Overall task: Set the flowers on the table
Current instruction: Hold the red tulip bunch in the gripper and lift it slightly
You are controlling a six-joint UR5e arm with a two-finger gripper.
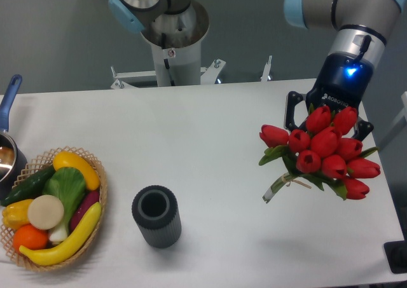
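- Wicker basket point(98, 192) at the table's point(203, 123) front-left corner holds fake fruit and vegetables point(54, 202).
- Dark cylinder point(156, 216) near front edge, we see it empty.
- Gripper point(327, 126) fingers clamp the flowers point(324, 151) near the right edge.

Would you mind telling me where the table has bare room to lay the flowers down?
The table is bare across its middle and back, between the dark cylinder and the flowers, and along the front right edge below the bunch. The left is crowded: the wicker basket of fake produce, with a pot behind.
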